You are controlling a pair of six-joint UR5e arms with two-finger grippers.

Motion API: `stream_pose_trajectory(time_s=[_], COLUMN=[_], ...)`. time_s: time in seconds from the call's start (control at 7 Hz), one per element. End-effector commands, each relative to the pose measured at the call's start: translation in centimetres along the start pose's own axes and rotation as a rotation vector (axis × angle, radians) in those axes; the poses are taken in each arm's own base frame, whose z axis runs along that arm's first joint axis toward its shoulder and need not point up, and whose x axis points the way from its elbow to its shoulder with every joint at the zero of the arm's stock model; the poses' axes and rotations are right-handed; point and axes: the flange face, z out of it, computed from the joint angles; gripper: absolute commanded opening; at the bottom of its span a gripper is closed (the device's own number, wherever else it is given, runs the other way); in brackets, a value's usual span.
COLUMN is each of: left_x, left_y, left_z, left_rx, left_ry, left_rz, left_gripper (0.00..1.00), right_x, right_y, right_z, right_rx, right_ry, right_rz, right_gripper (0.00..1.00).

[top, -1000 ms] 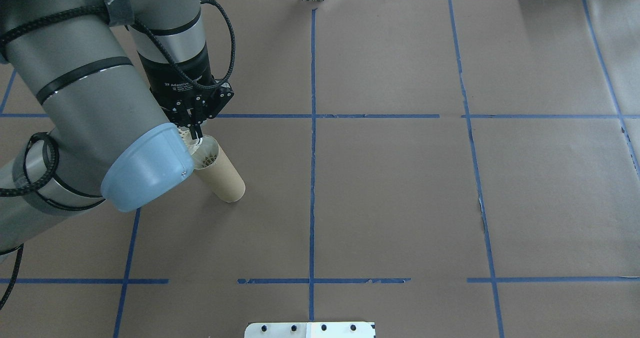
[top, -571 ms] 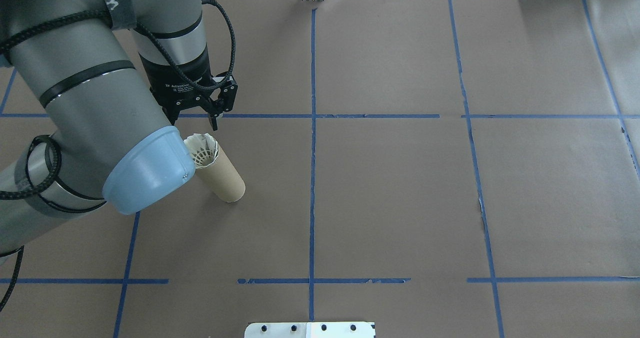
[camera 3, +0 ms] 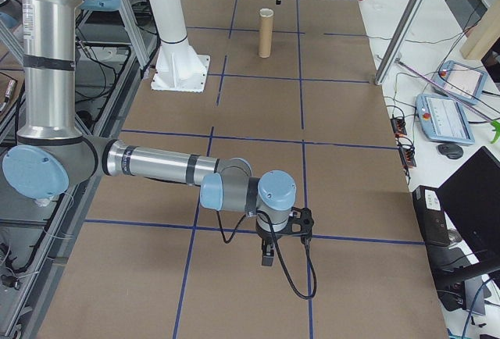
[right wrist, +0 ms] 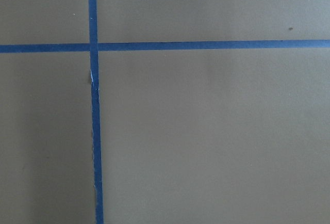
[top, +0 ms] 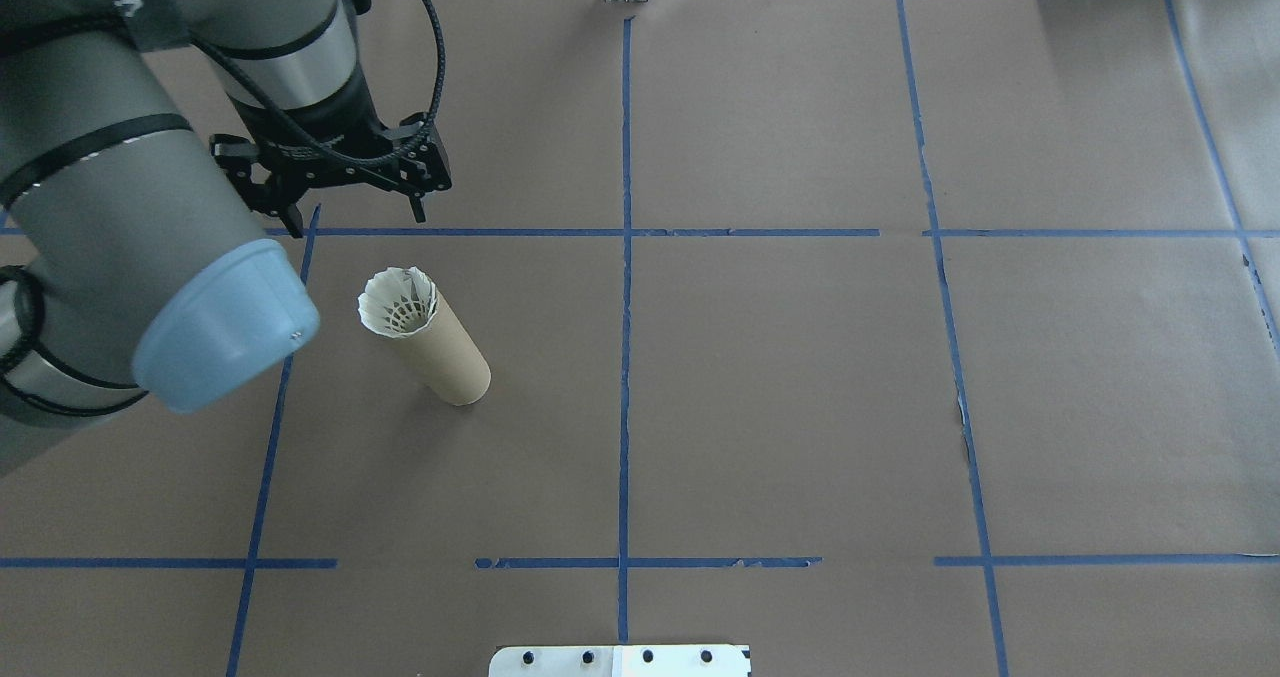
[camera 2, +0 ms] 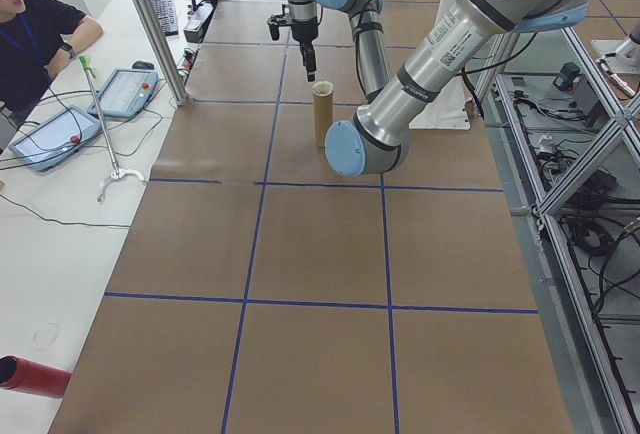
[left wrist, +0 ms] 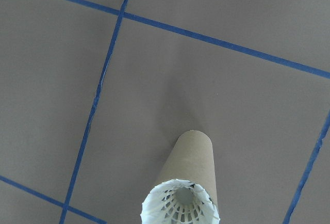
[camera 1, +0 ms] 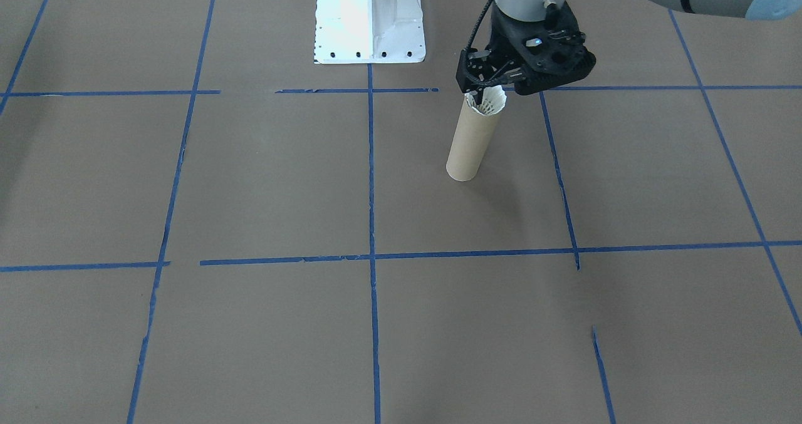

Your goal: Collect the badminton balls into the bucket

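The shuttlecock sits skirt-up in the tube mouth: light, fragile feathers, best gripped at the rim. Left claw is spread wide, empty; right claw cannot be judged.

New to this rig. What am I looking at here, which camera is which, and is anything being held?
Two robot arms work at a table covered in brown paper marked with blue tape lines. Two pictures are fixed views from above, one from behind the robot and one facing it. Two are taken from the table's ends, and two come from cameras on the wrists.

A cardboard tube stands upright, with a white shuttlecock sitting in its mouth, feathers up. The left gripper hangs above and beside the tube with its fingers spread, holding nothing. The right gripper is far off, high over bare paper; its state is hard to judge from that side view. A person sits by control tablets across the table from the robot.
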Motion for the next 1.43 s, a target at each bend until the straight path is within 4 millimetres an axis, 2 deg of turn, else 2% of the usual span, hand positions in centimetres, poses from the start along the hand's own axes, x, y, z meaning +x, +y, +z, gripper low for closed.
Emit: stream_pose_trajectory(time_s=[0.0,0.14,0.29,0.43,0.57,0.71,1.0,1.14,1.29], left_x=[-8.3,-13.3,-20.6,-27.4,-35.3,-43.3,-56.2,-59.2,-61.3], left_y=[-4.6,-7.1,-9.9,-12.4,-13.9,-14.2,-9.6,-6.7,-5.6], left_z=[0.4,0.5,0.0,0.9,2.0,3.3,9.7,12.1,14.3], left_rx=[0.112,0.108,0.115,0.095,0.07,0.066,0.044,0.031,-0.018], left_ry=[0.044,0.03,0.008,-0.035,-0.067,-0.068,0.002,0.0,-0.004], left_rz=[0.181,0.265,0.327,0.38,0.409,0.391,0.336,0.314,0.273], left_gripper=[1.0,1.0,1.0,1.0,1.0,1.0,1.0,1.0,1.0], right_x=[0.0,0.0,0.0,0.0,0.0,0.0,0.0,0.0,0.0], right_y=[0.0,0.1,0.0,0.0,0.0,0.0,0.0,0.0,0.0], right_z=[0.0,0.0,0.0,0.0,0.0,0.0,0.0,0.0,0.0], right_rx=[0.0,-0.001,0.0,0.0,0.0,0.0,0.0,0.0,0.0], right_ry=[0.0,0.0,0.0,0.0,0.0,0.0,0.0,0.0,0.0], right_rz=[0.0,0.001,0.0,0.0,0.0,0.0,0.0,0.0,0.0], right_gripper=[1.0,1.0,1.0,1.0,1.0,1.0,1.0,1.0,1.0])
